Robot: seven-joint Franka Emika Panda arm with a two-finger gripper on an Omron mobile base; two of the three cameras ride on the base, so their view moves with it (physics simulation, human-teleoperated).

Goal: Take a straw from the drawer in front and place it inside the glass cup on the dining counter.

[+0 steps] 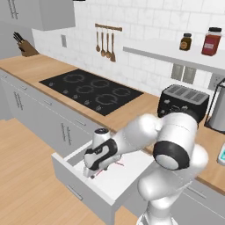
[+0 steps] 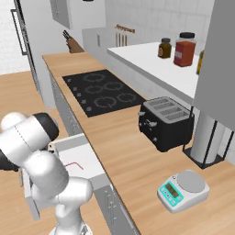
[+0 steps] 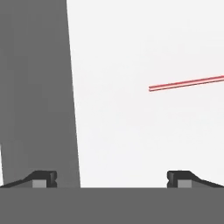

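Observation:
The drawer (image 1: 127,176) stands pulled out below the wall counter, its white inside showing and its grey front (image 1: 81,186) toward me. A thin red-pink straw (image 3: 188,82) lies flat on the drawer floor (image 3: 131,131); its ends also peek out beside the hand (image 1: 119,165) and past the arm (image 2: 73,164). My gripper (image 1: 91,175) hangs just above the drawer floor, open, with nothing between its fingertips (image 3: 43,179). The straw lies ahead and to the right of the gripper (image 3: 111,180), apart from it. The glass cup and the dining counter are out of view.
A grey drawer wall (image 3: 35,87) stands close on the left of the hand. On the wood counter sit a black hob (image 1: 90,90), a black toaster (image 1: 182,102) and a kitchen scale (image 2: 182,189). Grey cabinet doors (image 1: 66,132) flank the drawer.

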